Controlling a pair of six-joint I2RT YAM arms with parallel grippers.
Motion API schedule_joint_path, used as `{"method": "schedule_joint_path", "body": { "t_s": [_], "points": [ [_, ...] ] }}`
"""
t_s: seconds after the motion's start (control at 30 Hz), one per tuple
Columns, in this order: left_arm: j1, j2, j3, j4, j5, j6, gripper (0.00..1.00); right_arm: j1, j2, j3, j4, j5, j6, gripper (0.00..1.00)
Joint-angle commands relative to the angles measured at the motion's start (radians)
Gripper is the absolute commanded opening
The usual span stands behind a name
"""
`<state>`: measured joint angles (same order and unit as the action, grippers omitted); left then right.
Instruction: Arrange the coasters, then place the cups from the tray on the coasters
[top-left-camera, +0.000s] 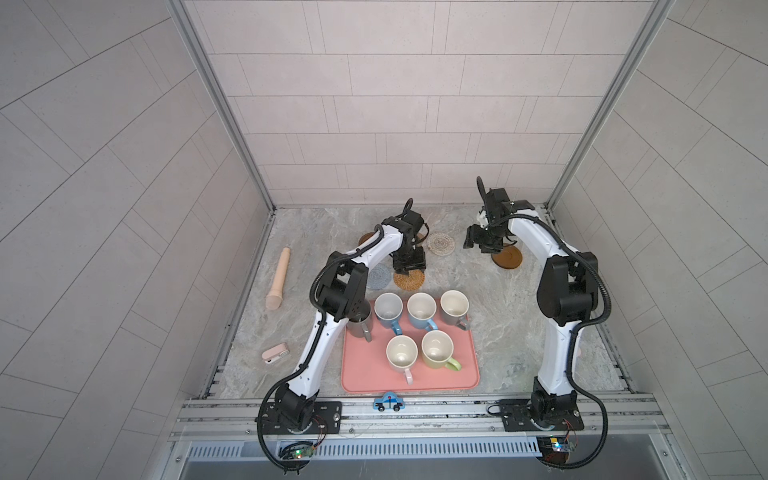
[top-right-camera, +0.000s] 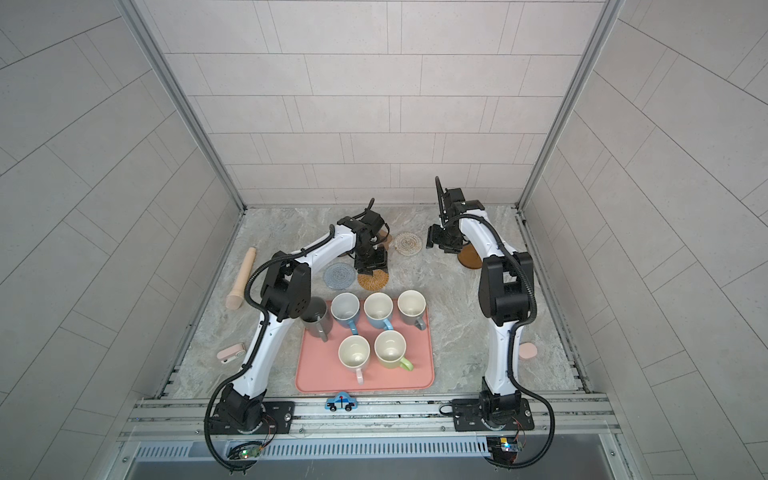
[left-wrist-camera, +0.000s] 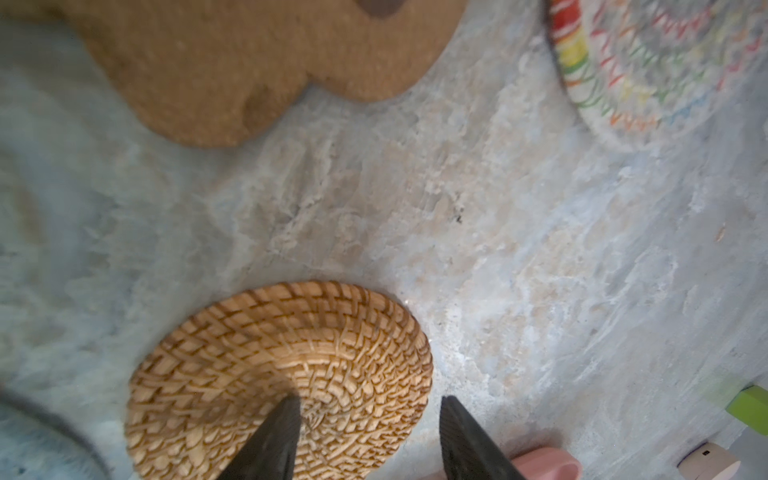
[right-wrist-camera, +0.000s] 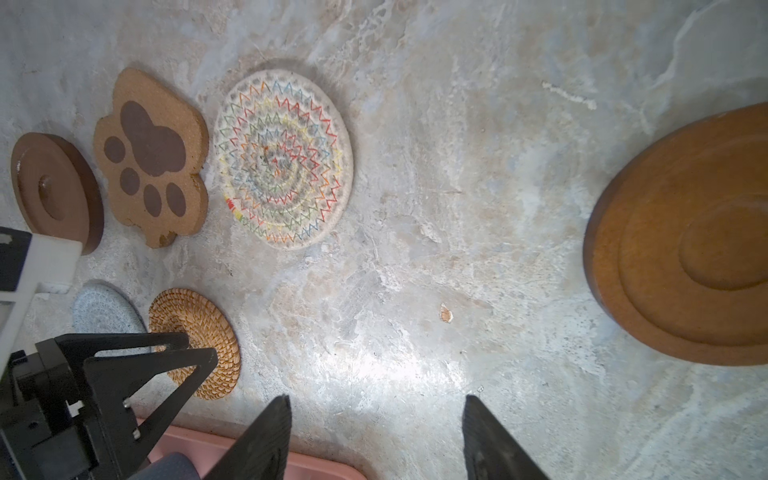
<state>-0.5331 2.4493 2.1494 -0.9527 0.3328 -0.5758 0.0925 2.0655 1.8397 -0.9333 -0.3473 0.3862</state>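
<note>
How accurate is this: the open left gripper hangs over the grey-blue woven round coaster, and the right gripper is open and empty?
One slip: the left gripper hangs over the golden rattan round coaster, as the left wrist view shows; the grey-blue woven coaster lies beside it. The rest holds.

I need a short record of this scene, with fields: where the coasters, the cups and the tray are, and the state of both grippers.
far side: left brown disc, paw-print coaster, cream woven coaster
apart, to the right: right brown disc
nearer the tray: grey-blue coaster, rattan coaster
cups: six, all at the tray, none on a coaster
left gripper: open, one finger over the rattan coaster
right gripper: open, empty, over bare table
</note>
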Motion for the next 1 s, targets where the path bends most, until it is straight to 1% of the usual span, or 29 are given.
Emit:
{"method": "schedule_joint_path", "body": {
  "t_s": [0.0, 0.97],
  "points": [
    [0.008, 0.048, 0.017, 0.002, -0.034, 0.022, 0.61, -0.003, 0.004, 0.024, -0.023, 0.013, 0.011, 0.67],
    [0.011, 0.025, 0.046, -0.004, -0.023, 0.048, 0.61, -0.003, -0.001, 0.021, -0.010, 0.014, 0.028, 0.67]
  ]
}}
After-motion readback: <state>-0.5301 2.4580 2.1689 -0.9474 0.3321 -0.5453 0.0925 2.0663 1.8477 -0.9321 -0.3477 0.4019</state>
